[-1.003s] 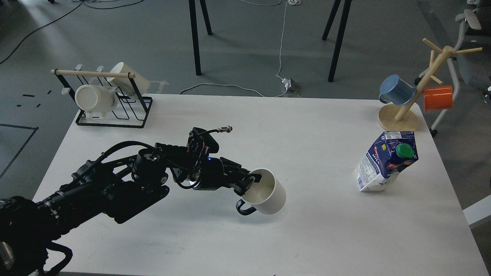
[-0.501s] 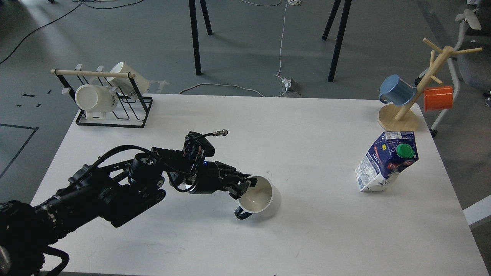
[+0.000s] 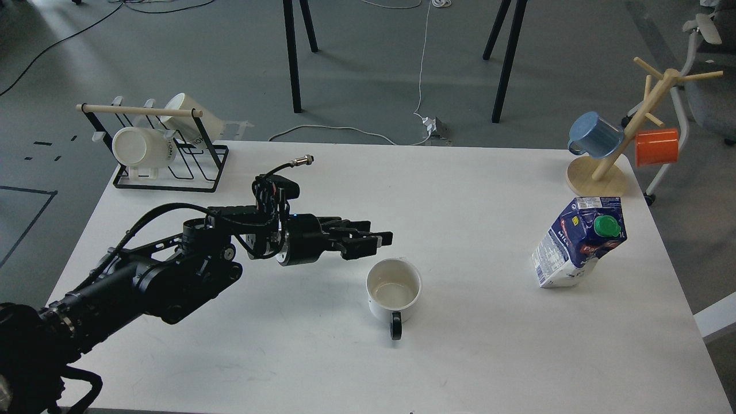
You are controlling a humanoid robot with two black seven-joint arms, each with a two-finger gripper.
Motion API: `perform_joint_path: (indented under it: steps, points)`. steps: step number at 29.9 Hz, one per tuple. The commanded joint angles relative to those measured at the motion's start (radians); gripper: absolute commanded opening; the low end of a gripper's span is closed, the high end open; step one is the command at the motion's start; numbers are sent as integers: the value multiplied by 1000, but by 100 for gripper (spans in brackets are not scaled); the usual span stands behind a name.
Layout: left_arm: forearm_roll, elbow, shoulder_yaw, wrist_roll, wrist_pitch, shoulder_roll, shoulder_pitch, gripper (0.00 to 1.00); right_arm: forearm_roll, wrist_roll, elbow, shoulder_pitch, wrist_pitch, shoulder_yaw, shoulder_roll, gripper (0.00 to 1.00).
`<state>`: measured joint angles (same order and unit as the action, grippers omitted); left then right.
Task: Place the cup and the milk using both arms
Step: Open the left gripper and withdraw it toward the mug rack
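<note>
The white cup (image 3: 394, 292) stands upright on the white table (image 3: 471, 356), mouth facing up, its axis vertical, and its dark handle (image 3: 395, 329) points toward the near edge of the table, toward the robot. It sits a little right of the table's centre, free of any grip. The left gripper (image 3: 376, 240) hovers just beyond and to the left of the cup's rim, apart from it, with the arm reaching in from the lower left and the fingers (image 3: 368, 247) aimed to the right, lying roughly level; they hold nothing, and from this angle I cannot tell how wide they stand. The milk carton (image 3: 578, 241) stands well to the right, near the table's right edge, its long axis leaning, top tipped to the right, green cap (image 3: 606, 225) facing the viewer. Behind it at the far right corner a wooden mug tree (image 3: 618, 144) carries a blue mug (image 3: 593, 135) and an orange mug (image 3: 656, 147). At the far left corner a black wire rack (image 3: 167, 172) holds two pale mugs (image 3: 141, 147) lying on their sides
</note>
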<state>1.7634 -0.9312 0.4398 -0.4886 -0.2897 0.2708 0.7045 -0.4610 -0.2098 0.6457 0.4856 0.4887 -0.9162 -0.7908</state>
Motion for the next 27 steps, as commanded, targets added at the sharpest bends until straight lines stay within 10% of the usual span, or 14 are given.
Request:
perform_joint_path:
  steps: [1,7,12,27]
  points:
    - [-279,0,13,0,-6,71,3,84,-111,23,96,-57,0,2,-79,99]
    - [-879,0,52,0,-199,238,9,99,-228,96,246,-297,0,2,-199,99]
    - [-1218,0,89,0,-199,353,-16,99,-297,98,255,-468,0,7,-200,99]
    - [-1251,-37,382,0,-199,367,-267,99,-400,133,692,-782,0,72,-160,99]
